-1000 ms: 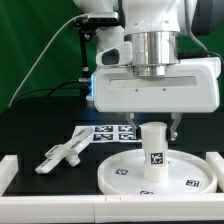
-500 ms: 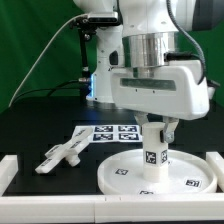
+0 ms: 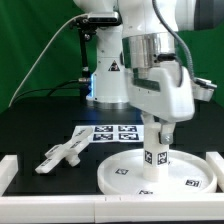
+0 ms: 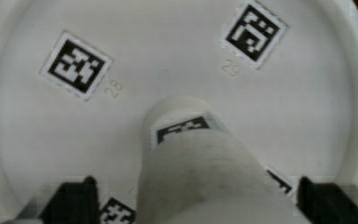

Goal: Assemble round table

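The round disc top (image 3: 120, 172) lies flat at the front of the table. The short thick leg (image 3: 155, 150) stands upright on its middle. My gripper (image 3: 158, 132) hangs straight down over the leg, with a finger on each side of the leg's upper part. In the wrist view the leg (image 4: 197, 150) rises between the dark fingertips (image 4: 83, 200), and a strip of the disc (image 4: 158, 60) shows between one finger and the leg, but the gripper (image 4: 202, 200) is closed on the leg. The cross-shaped foot (image 3: 62, 153) lies loose toward the exterior view's left.
The marker board (image 3: 110, 132) lies just behind the disc. White rails stand at the front left (image 3: 8, 170) and front right (image 3: 215, 165). The robot pedestal (image 3: 108, 75) stands behind, before a green backdrop.
My hand has turned about its vertical axis over the leg and now shows its narrow side. The leg's tag has turned too. The disc and the foot have not moved.
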`<state>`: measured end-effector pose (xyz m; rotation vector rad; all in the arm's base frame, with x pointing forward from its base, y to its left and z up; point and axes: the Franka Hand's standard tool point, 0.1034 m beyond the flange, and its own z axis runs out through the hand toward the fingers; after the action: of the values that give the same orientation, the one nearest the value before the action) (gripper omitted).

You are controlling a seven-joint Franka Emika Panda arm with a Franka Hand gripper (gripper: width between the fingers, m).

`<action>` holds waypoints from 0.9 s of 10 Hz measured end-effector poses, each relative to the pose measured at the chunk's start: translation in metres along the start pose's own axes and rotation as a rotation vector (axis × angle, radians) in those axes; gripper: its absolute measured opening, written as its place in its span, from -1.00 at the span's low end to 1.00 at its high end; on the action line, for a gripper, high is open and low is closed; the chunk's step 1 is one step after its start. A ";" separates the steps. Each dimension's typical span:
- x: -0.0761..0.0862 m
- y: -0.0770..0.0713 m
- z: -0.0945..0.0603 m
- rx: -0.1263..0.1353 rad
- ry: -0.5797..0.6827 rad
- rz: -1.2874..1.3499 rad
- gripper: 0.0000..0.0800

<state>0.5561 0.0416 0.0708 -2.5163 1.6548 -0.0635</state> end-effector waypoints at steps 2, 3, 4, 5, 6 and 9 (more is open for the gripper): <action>-0.003 -0.003 -0.003 0.006 -0.002 -0.268 0.59; -0.002 -0.002 -0.002 0.004 -0.002 -0.307 0.61; -0.002 -0.002 -0.001 0.003 -0.001 -0.378 0.61; -0.002 -0.002 -0.001 0.003 -0.001 -0.462 0.62; -0.002 -0.002 -0.001 0.002 0.000 -0.543 0.62; -0.002 -0.005 -0.002 -0.005 0.038 -1.112 0.62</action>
<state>0.5597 0.0452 0.0731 -3.0700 0.0823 -0.2030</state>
